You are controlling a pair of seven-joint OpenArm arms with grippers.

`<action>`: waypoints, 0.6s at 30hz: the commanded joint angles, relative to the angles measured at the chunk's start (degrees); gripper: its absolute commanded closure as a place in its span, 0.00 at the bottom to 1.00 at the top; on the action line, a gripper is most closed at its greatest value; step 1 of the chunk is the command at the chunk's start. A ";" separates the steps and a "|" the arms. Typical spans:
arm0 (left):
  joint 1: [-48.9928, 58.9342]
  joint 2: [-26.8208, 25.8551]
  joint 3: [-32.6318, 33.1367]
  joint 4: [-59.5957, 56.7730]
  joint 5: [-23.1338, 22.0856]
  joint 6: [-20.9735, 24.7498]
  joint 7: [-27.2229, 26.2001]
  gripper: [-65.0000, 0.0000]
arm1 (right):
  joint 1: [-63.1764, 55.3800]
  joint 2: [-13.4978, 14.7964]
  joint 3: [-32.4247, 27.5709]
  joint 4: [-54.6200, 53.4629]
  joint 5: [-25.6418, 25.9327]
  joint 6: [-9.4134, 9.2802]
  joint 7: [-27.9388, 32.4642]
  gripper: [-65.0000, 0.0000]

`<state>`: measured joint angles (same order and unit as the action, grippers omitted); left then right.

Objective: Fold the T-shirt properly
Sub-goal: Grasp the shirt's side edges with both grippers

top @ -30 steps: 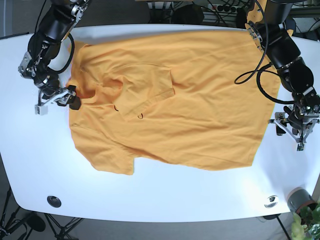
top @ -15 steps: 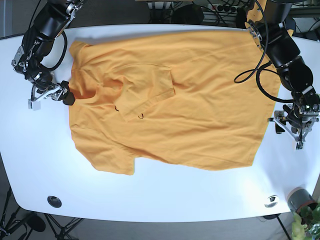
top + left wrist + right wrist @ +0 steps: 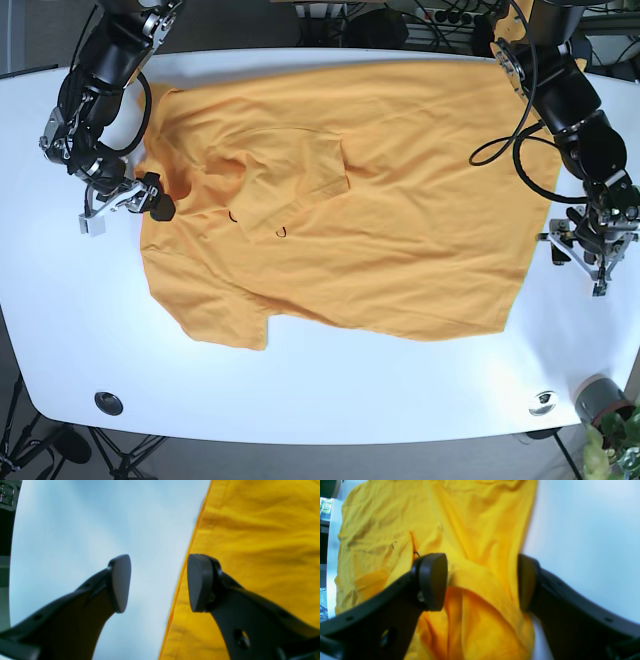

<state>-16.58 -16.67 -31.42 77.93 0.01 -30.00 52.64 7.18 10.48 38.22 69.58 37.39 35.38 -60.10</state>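
The yellow shirt (image 3: 340, 200) lies spread over the white counter (image 3: 320, 380), wrinkled, one sleeve folded in across the chest. Its top hem runs along the counter's far edge, where dark clutter beyond makes the line hard to follow. The collar area near the base view's left is bunched, so its layers cannot be sorted out.

In the base view the right gripper (image 3: 125, 205) sits at the shirt's left edge, small and partly masked by its own arm; there its jaws cannot be read. The right wrist view settles it: the jaws stand apart, straddling a raised fold of shirt (image 3: 480, 580), one finger (image 3: 432, 580) over cloth, the other at the cloth's border with bare counter (image 3: 582, 530). Whether either pad touches the fabric cannot be told. The lower corners of that view are filled by the dark fingers, with cloth showing between them.

The left gripper (image 3: 595, 250) is beside the shirt's right side in the base view, over bare counter. Its wrist view shows the jaws apart and holding nothing, with the shirt's hem (image 3: 185, 567) running between them: one finger (image 3: 120, 582) over white counter, the other (image 3: 200, 582) over yellow. The view is blurred, so height above the cloth is unclear.

Open counter stretches wide along the near side, below the shirt, and in narrower strips on both ends. A small round fitting (image 3: 108, 402) and another (image 3: 543, 402) sit near the front corners; a pot with a plant (image 3: 605, 410) is cut off at the lower right.
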 commanded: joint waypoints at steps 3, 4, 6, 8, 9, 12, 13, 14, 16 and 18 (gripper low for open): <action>-0.87 -0.96 -0.01 1.15 -0.58 -0.02 -1.08 0.48 | 2.53 0.82 0.07 0.35 -2.35 -0.52 -0.70 0.38; -0.78 -0.96 -0.01 1.15 -0.58 -0.02 -1.08 0.48 | 3.15 0.82 0.24 0.35 -3.14 -0.52 -0.70 0.38; -0.70 -0.96 -0.01 1.15 -0.58 -0.02 -1.08 0.48 | 4.47 0.82 0.51 0.26 -5.17 -0.52 -0.70 0.38; -0.70 -0.96 -0.01 1.15 -0.58 -0.02 -1.08 0.48 | 5.52 0.73 0.51 -0.79 -6.84 -0.52 -0.61 0.38; -0.78 -0.96 -0.01 1.15 -0.58 -0.02 -1.08 0.48 | 6.31 0.73 0.51 -1.93 -7.54 -0.52 -0.61 0.38; -0.96 -0.96 -0.01 1.15 -0.58 -0.02 -1.08 0.48 | 7.72 0.73 0.24 -5.36 -8.16 -0.52 0.18 0.38; -1.05 -0.96 -0.01 1.15 -0.58 -0.02 -1.08 0.48 | 7.81 0.90 -0.02 -6.50 -8.16 -0.52 0.71 0.38; -1.05 -0.96 -0.01 1.15 -0.58 -0.02 -1.08 0.48 | 7.81 0.90 -0.02 -7.12 -8.24 -0.52 0.80 0.38; -1.05 -0.96 -0.01 1.15 -0.58 -0.02 -1.08 0.48 | 7.81 0.64 -0.02 -7.47 -8.24 -0.52 0.89 0.38; -1.14 -0.96 -0.01 1.15 -0.58 -0.02 -1.08 0.48 | 7.81 0.46 -0.02 -7.47 -8.24 -0.52 0.89 0.39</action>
<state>-16.21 -16.58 -31.33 77.93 -0.01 -30.00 52.69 14.48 10.44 38.24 61.89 30.41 35.16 -57.54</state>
